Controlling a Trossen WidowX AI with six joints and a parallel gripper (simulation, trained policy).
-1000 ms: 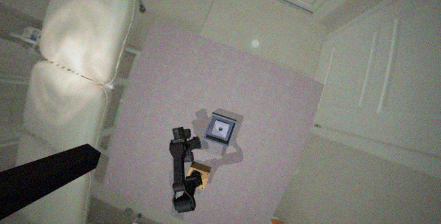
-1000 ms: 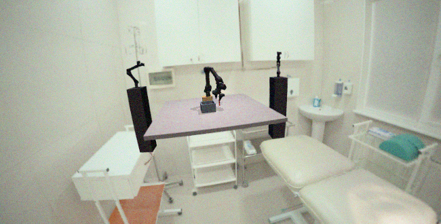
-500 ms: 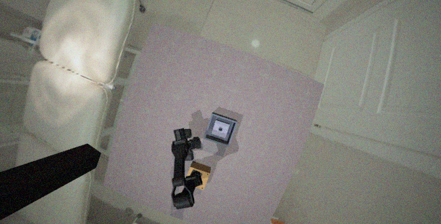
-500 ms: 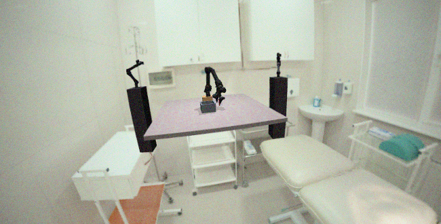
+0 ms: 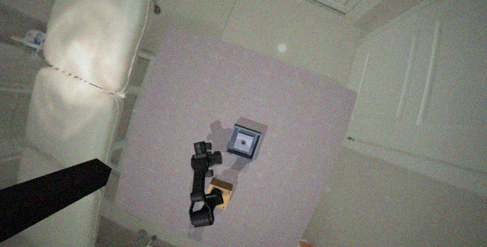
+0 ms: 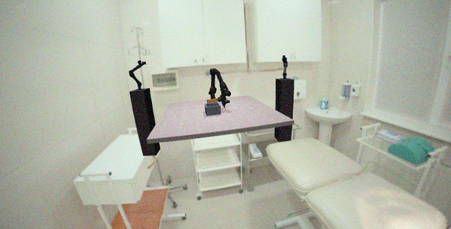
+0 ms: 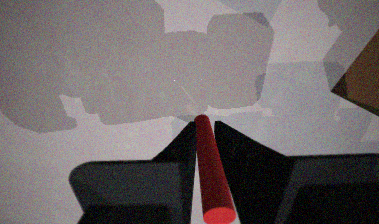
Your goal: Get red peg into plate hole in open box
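Observation:
The red peg (image 7: 212, 170) stands between the two black fingertips in the wrist view, its bright red top end toward the camera. My gripper (image 7: 204, 126) (image 6: 224, 105) is closed in around it, low over the table beside the box; the fingers lie against the peg's sides. The peg cannot be made out in either the top or the exterior view, where the arm hides it or it is too small. The open blue-grey box (image 5: 240, 154) (image 6: 212, 110) stands upright on the table. Its light bottom plate (image 5: 240, 147) shows a dark round hole (image 5: 243, 142) with nothing in it.
An orange-brown block (image 5: 222, 183) (image 6: 211, 100) (image 7: 366, 75) sits at the arm's base, near the box. The box and block stand on the pinkish table (image 5: 180, 85) (image 6: 250, 114). Black pillars (image 6: 143, 121) (image 6: 284, 110) with small arms flank the table.

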